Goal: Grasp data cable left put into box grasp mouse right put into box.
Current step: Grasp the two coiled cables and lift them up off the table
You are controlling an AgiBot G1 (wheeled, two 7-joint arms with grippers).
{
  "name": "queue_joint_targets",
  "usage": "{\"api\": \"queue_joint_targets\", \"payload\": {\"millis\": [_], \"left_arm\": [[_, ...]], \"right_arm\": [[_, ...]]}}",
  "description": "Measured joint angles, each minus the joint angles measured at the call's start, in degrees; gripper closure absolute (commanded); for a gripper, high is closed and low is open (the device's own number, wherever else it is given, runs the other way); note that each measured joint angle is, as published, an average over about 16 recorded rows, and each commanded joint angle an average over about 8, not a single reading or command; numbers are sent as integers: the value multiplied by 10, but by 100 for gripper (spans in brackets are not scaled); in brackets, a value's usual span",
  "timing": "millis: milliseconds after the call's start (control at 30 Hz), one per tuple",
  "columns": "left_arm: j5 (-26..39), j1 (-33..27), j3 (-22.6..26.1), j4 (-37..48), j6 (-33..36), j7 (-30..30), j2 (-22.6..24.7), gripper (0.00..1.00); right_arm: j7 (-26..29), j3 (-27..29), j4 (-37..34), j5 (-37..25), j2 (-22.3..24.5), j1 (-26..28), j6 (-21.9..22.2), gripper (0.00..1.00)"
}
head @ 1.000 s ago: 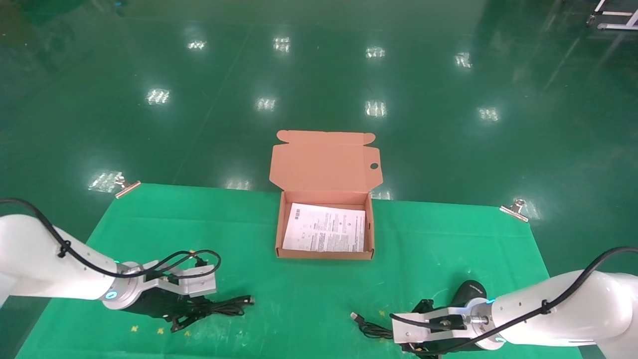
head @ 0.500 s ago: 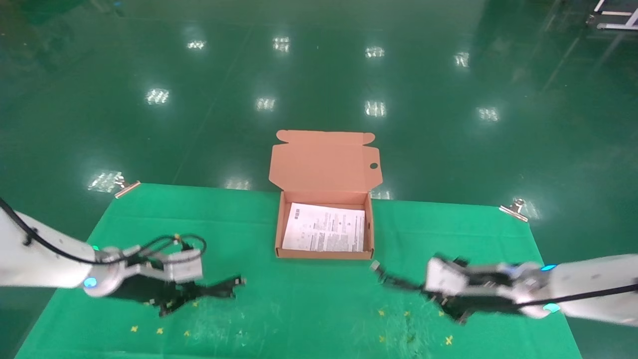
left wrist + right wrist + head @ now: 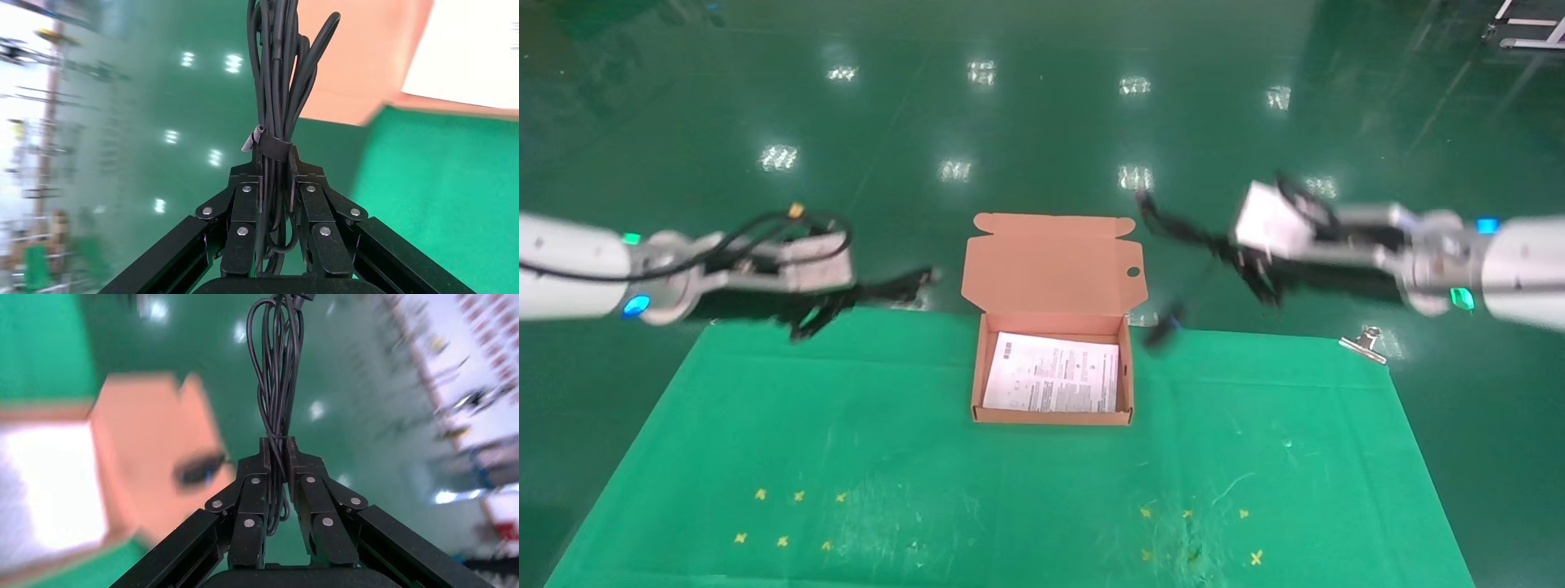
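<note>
The box (image 3: 1050, 416) stands open at the middle back of the green table, lid (image 3: 1054, 261) upright, white printed sheet inside. My left gripper (image 3: 850, 296) is raised in the air left of the lid and is shut on the data cable (image 3: 899, 284), a tied black bundle that sticks out toward the box. The left wrist view shows the bundle (image 3: 278, 92) clamped between the jaws. My right gripper (image 3: 1242, 255) is raised right of the lid, shut on the mouse's looped cord (image 3: 276, 373). The mouse (image 3: 1164, 329) dangles below it beside the box's right wall, and shows blurred in the right wrist view (image 3: 199, 468).
The green cloth table (image 3: 1009, 506) carries small yellow cross marks near its front. A metal clip (image 3: 1365, 343) holds its back right corner. Shiny green floor lies beyond the back edge. The box also shows in the left wrist view (image 3: 367, 61).
Both arms have lifted off the table's front and risen up and back higher than the lid, the left carrying the data cable, the right carrying the mouse by its cord.
</note>
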Motion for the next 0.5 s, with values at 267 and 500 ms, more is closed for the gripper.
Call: {"api": "queue_joint_targets", "payload": {"millis": [267,500], "left_arm": [[-7,-47,-11,57,-61,53,52,100],[-19,-68,-17,98,-83,84,74,100]], "right_arm": [[-76,18,-91,50,-67,64,29,100],[-123,26,-145,76,-97,89,37,100]]}}
